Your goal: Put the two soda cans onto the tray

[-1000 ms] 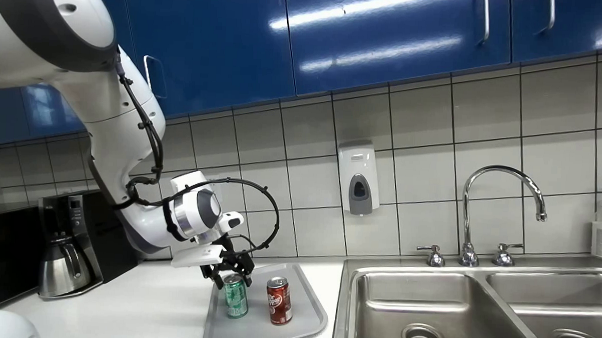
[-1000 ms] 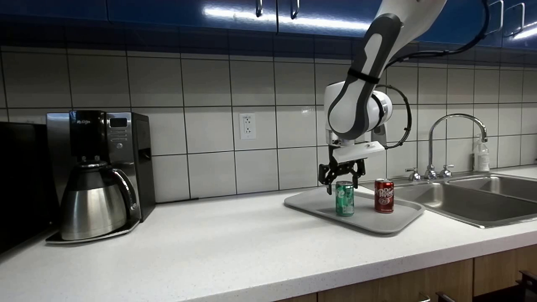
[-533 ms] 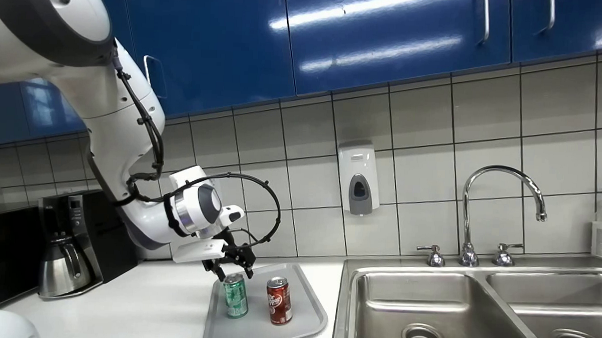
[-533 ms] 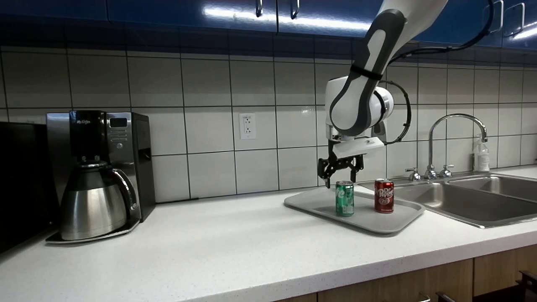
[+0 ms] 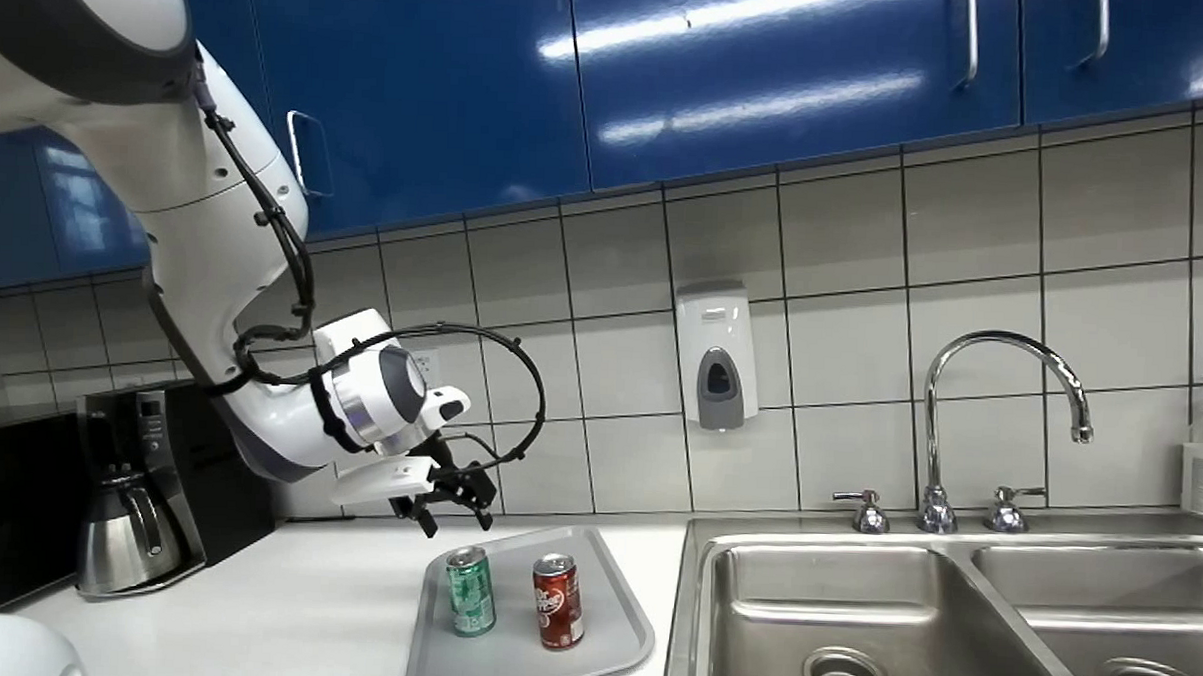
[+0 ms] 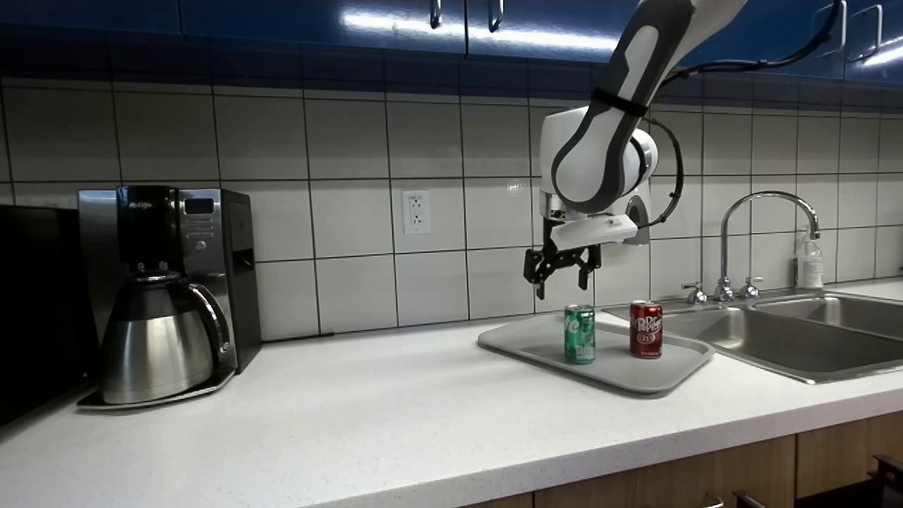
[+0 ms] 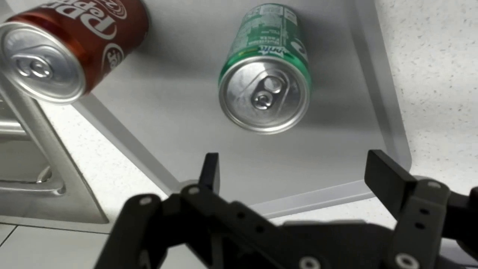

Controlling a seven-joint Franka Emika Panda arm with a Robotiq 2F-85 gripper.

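Upward from the green can the gripper has been lifted, its fingers spread wide with nothing held. Both cans are stood upright on the tray, apart, the red can to the right; farther right, the sink is set.

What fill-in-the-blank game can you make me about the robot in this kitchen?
The green can and the red can both stand on the grey ____.
The can closer to the sink is coloured ____.
The gripper is not shut but ____.
The cupboards up high are coloured ____.

Missing words: tray; red; open; blue.
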